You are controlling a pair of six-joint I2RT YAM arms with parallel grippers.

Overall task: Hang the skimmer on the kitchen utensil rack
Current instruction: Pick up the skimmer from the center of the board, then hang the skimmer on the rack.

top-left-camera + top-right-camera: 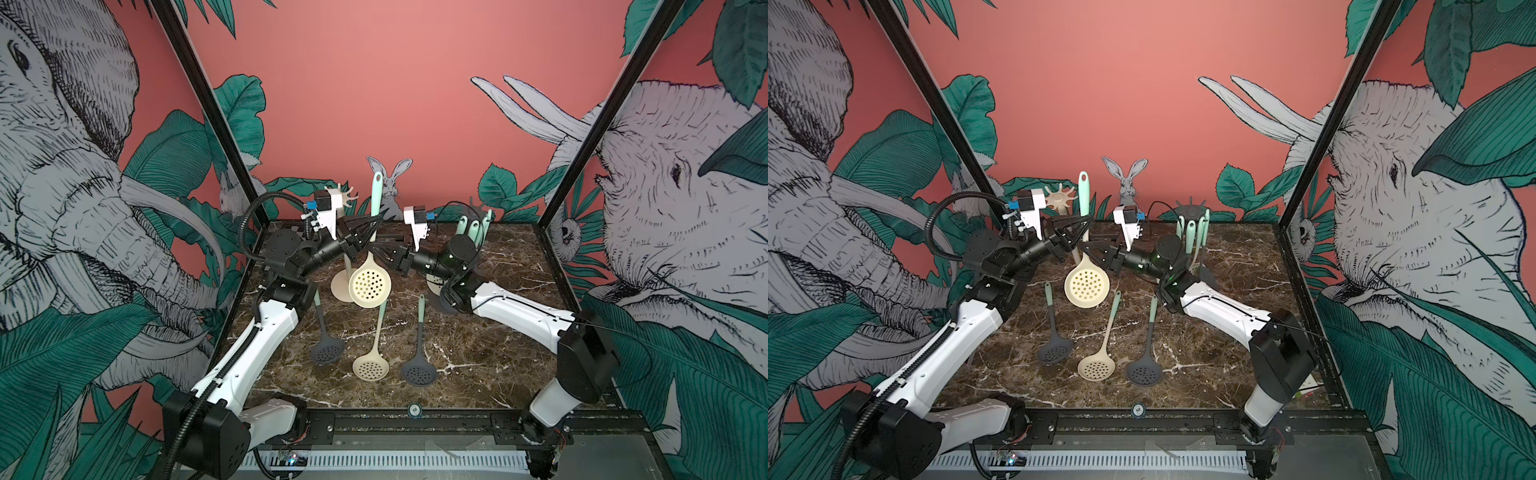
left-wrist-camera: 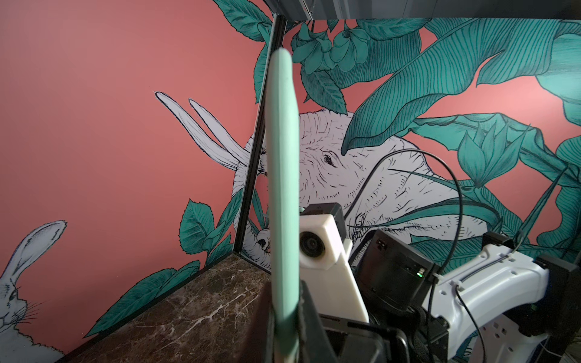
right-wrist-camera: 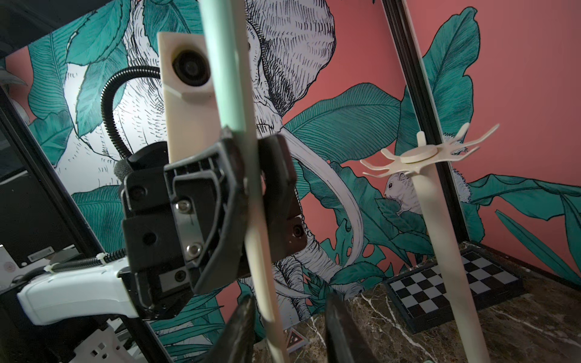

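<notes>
1. The left hand (image 1: 372, 230) is squeezed shut on the green handle of the cream skimmer (image 1: 370, 284). It holds the skimmer up in the air above the counter (image 1: 478, 353), with the handle up and the round holey part down.
2. The right hand (image 1: 380, 254) is just under the left one. Its fingers (image 3: 342, 333) stand apart, one on each side of the skimmer's thin neck. It is open and does not have hold of anything.
3. The cream rack (image 1: 347, 195) stands just behind the skimmer, and its hooks are bare. The dark rack (image 1: 473, 208) already has skimmers hanging on it.
4. Three spare skimmers (image 1: 371, 365) lie flat on the counter, nearer the front.
5. If the left hand lets go before the right hand squeezes, I think the skimmer will fall on the counter.
6. If the right hand squeezes a bit to one side, the skimmer could twist. Then the little hole at the top of the handle would not face a hook.
7. The round part hangs close to the cream rack's pole. A bump there could tip the rack over.
8. The hole is small and the hooks are thin. A small miss would push the hook away and not slide over it.
</notes>
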